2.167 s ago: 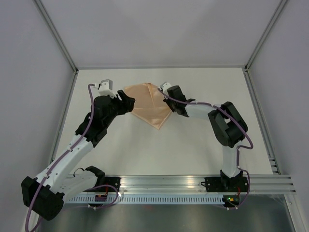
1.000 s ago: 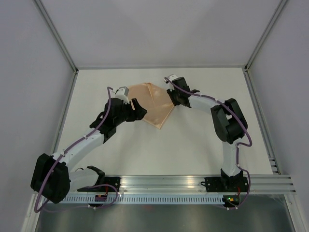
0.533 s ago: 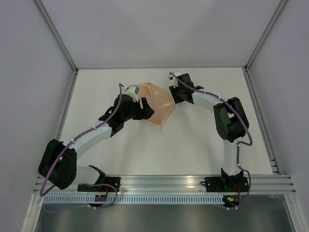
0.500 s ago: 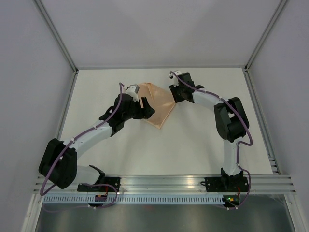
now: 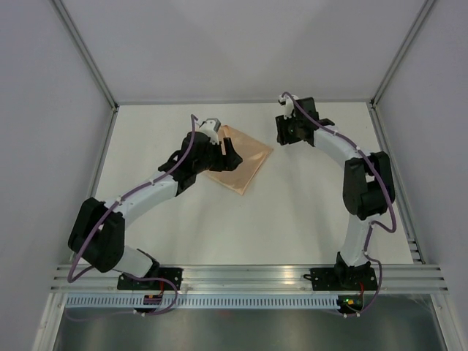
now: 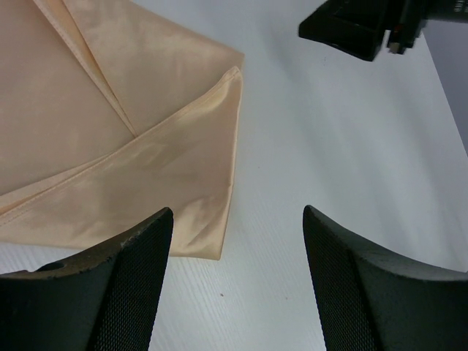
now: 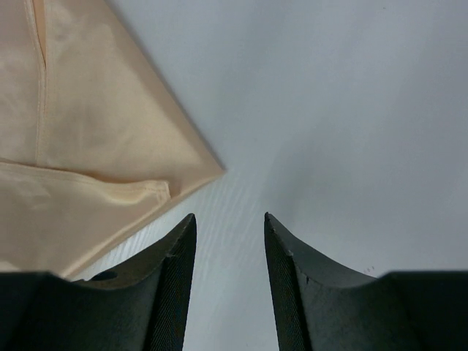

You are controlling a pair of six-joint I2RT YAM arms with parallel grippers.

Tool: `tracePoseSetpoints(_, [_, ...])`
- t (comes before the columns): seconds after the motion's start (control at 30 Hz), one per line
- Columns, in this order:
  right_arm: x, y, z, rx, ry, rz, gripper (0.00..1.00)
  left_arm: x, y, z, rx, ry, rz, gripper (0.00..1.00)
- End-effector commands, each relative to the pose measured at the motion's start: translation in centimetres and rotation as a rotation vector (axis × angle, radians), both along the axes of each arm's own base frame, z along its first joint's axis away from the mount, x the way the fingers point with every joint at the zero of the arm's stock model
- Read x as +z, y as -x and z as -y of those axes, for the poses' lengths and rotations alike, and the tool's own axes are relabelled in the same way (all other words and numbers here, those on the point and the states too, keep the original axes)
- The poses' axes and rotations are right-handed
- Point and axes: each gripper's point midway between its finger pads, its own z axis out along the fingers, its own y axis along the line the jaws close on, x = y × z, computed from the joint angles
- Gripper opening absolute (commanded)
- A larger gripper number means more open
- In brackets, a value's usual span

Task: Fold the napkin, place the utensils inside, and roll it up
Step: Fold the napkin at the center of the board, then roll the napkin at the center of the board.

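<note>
The peach-orange napkin lies folded flat on the white table, layered edges showing. In the left wrist view the napkin fills the upper left. In the right wrist view it fills the left. My left gripper hovers over the napkin's left part; it is open and empty, no cloth between its fingers. My right gripper is just right of the napkin's right corner; it is open and empty over bare table. No utensils are in view.
The white table is walled by grey panels with metal frame posts at the back corners. The right gripper's black body shows at the top of the left wrist view. A metal rail runs along the near edge.
The right gripper has let go of the napkin and drawn away to the right and back. The left gripper has moved right over the cloth. The napkin now lies flatter, its right corner spread out.
</note>
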Motion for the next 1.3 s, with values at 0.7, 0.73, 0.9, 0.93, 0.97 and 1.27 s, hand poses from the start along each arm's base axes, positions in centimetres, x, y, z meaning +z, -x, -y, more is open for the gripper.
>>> tracePoseSetpoints(0.7, [8.2, 5.2, 13.9, -0.2, -0.194, 0.033, 0.5, -3.8, -2.8, 5.7, 0.076, -0.541, 0.117, 0.73])
tracePoseSetpoints(0.73, [8.0, 5.0, 13.9, -0.198, -0.196, 0.028, 0.49, -4.2, -2.7, 5.8, 0.077, -0.563, 0.118, 0.74])
tracePoseSetpoints(0.9, [6.2, 4.9, 13.7, -0.194, -0.202, -0.015, 0.49, -5.8, -3.4, 6.5, 0.091, -0.659, 0.116, 0.72])
tracePoseSetpoints(0.93, [6.1, 4.7, 13.9, -0.197, -0.197, -0.015, 0.49, -6.9, -3.5, 6.6, 0.082, -0.683, 0.103, 0.72])
tracePoseSetpoints(0.97, [5.8, 4.7, 13.9, -0.195, -0.189, -0.018, 0.49, -6.9, -3.4, 7.1, 0.079, -0.69, 0.109, 0.72])
tracePoseSetpoints(1.27, [4.8, 4.4, 14.2, -0.2, -0.183, -0.032, 0.49, -8.8, -4.3, 9.1, 0.059, -0.819, 0.123, 0.7])
